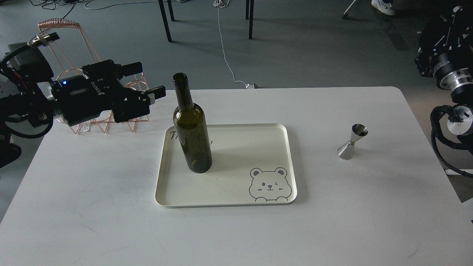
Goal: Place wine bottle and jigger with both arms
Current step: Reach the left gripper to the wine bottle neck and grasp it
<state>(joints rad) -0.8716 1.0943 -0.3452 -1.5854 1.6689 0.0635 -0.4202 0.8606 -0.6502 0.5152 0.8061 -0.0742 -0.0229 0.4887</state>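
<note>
The dark olive-green wine bottle [192, 136] stands upright on the left part of a cream tray [258, 147]. My left gripper [150, 79] is open and empty, level with the bottle's neck and just to its left, without touching it. The shiny steel jigger [352, 142] stands upright on the white table [92, 192], to the right of the tray. Of my right arm [449, 70], black and silver joints and cables show at the right edge, well to the right of the jigger. Its gripper is in view at the top right.
A rose-gold wire bottle rack [94, 92] stands at the table's back left corner, partly behind my left arm. The tray has a bear drawing [269, 184] at its front right. Chair legs [166, 20] and cables lie on the floor behind the table.
</note>
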